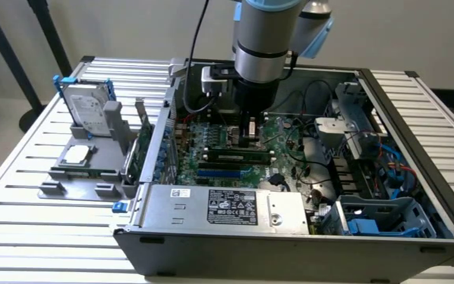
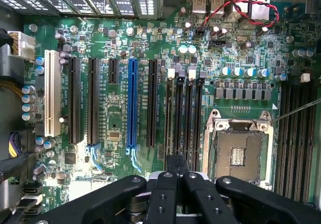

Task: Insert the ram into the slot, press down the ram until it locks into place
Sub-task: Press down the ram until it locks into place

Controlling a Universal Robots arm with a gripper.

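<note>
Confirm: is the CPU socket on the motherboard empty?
Yes. The CPU socket sits open with bare contacts; no chip or cooler is on it.

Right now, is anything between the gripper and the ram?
Nothing visible. The gripper hangs just over the ram, which lies across the motherboard. The black cables stay off to the exterior view's right.

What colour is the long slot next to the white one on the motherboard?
The nearest long slots are black; a blue slot lies further along. The wrist view shows it best.
</note>
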